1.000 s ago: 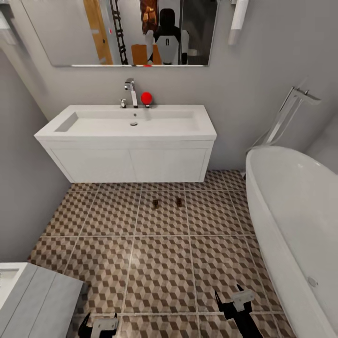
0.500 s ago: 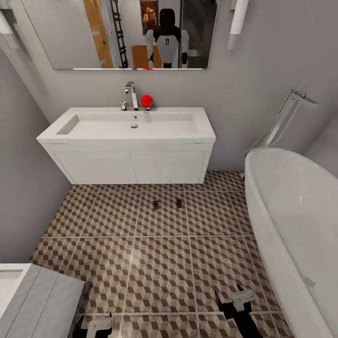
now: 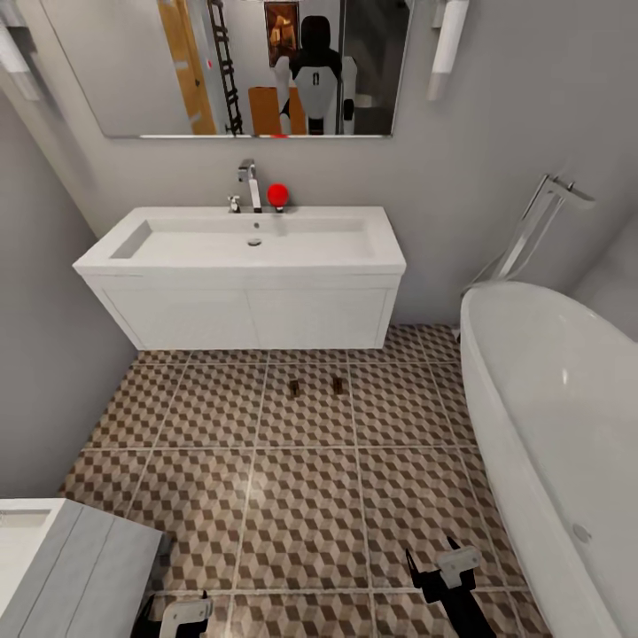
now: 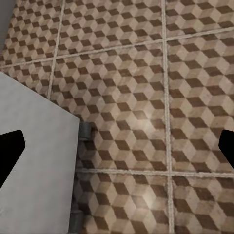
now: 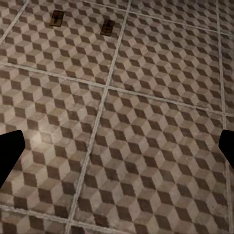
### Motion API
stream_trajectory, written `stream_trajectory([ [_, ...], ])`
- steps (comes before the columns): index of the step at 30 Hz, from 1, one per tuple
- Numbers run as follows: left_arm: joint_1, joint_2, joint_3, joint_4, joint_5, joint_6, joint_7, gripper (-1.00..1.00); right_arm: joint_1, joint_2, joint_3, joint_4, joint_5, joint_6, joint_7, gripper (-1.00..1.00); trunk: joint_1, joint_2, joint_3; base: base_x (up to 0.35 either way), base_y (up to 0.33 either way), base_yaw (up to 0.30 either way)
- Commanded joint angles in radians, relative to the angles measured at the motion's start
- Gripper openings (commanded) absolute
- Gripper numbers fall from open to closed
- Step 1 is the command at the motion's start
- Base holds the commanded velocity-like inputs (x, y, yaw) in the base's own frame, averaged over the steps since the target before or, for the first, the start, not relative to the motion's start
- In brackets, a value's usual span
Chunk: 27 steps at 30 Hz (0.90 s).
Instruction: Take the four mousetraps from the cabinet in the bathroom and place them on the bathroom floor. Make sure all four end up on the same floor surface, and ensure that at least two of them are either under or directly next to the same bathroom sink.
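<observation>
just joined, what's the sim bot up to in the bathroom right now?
Nothing is being handled at the moment. Two mousetraps lie on the cube-pattern bathroom floor just in front of the white wall-hung bathroom sink, side by side and apart. The left claw and right claw hang low over the tiles, both open and empty. The bathtub is to the right. So two traps look placed by the sink; the other two aren't on this stretch of floor.

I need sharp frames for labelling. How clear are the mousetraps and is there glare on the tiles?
Head view: both mousetraps are tiny, soft blobs. Right wrist view: they are slightly blurred. Left wrist view: a pale sheen on the bathroom floor.
</observation>
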Motion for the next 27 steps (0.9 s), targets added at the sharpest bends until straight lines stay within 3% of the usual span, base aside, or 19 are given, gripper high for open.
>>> stream_trajectory([
  [1, 0.0, 0.001, -0.009, -0.003, 0.003, 0.0, 0.01, 1.0, 0.0, 0.0, 0.009, 0.0, -0.003, -0.002, -0.006, 1.0, -0.004, 0.007, 0.003, 0.0, 0.0, 0.0],
  [27, 0.0, 0.002, -0.009, -0.001, 0.003, 0.0, 0.009, 1.0, 0.0, -0.001, 0.009, 0.0, -0.003, -0.002, -0.006, 1.0, -0.104, 0.189, 0.112, 0.0, 0.0, 0.0],
])
